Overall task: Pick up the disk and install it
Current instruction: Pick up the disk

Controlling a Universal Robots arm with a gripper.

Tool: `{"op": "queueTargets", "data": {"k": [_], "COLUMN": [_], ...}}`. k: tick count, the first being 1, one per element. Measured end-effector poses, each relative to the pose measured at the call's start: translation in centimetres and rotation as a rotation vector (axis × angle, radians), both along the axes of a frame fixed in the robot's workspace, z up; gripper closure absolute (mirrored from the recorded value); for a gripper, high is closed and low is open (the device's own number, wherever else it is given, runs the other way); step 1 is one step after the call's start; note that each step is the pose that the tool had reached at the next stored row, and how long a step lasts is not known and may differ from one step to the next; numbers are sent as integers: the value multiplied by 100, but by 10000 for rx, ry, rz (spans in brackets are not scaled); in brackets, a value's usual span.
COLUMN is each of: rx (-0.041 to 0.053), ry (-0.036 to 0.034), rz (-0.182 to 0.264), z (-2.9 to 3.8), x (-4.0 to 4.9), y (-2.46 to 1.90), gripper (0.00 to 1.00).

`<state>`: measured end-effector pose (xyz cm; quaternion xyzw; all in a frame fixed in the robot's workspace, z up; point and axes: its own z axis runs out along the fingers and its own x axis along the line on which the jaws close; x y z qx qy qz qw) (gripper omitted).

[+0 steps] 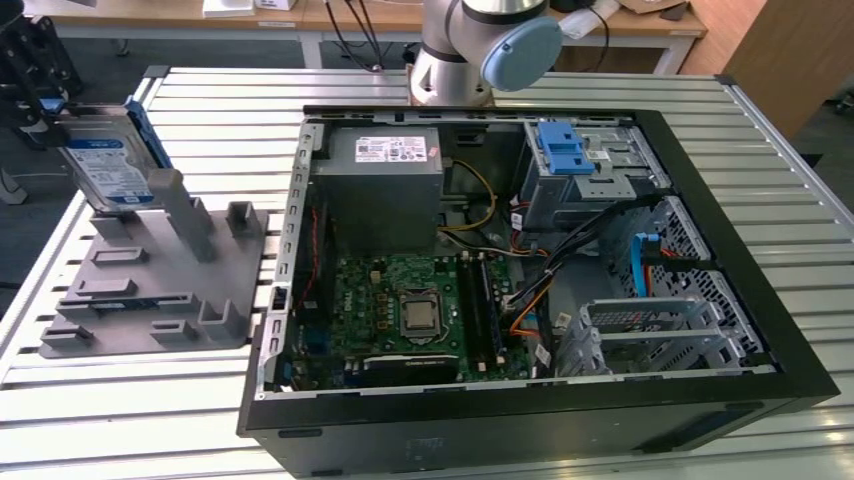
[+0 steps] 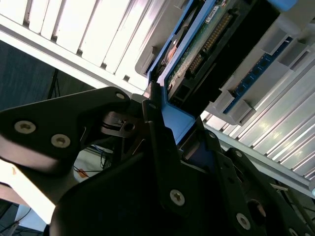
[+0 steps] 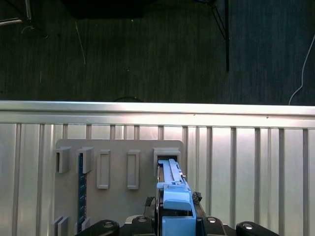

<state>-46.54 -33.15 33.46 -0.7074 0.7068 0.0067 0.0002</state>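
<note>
In the exterior view the open computer case [image 1: 507, 440] lies nearest, flat on the slatted counter [image 1: 120, 420]. A grey rack [image 1: 147, 300] sits beside it, by the counter's edge on the exterior view's left. The disk [image 1: 107, 165] stands on edge in a slot at the rack's far corner, label facing the exterior camera. The black jaws are at its upper end. The arm [image 1: 467, 50] rises beyond the case at the counter's far edge.

In the second wrist view the black fingers [image 2: 157, 162] are closest. The blue frame end of the disk [image 2: 197, 54] sits between them and touches both, so the jaws are clamped on the disk. Its circuit-board side runs away from the jaws toward the rack [image 2: 275, 49], with the counter [image 2: 74, 24] behind.

In the first wrist view the disk [image 3: 170, 174] shows edge-on, its blue end held between the jaws. Its other end is in the rack's [image 3: 118, 196] corner slot, near the counter's [image 3: 246, 162] edge. Dark floor [image 3: 147, 49] lies past that edge.
</note>
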Motion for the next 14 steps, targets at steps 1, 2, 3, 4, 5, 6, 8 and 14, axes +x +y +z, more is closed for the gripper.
{"op": "queueTargets", "data": {"k": [1, 2, 3, 4, 5, 6, 8, 14], "rx": [0, 0, 0, 0, 0, 0, 0, 0], "ry": [-1, -1, -1, -1, 0, -1, -1, -1], "rz": [0, 0, 0, 0, 0, 0, 0, 0], "z": [4, 8, 12, 16, 20, 23, 31, 53], "x": [0, 0, 0, 0, 0, 0, 0, 0], "y": [0, 0, 0, 0, 0, 0, 0, 0], "gripper": [64, 64, 64, 64, 64, 64, 64, 64]}}
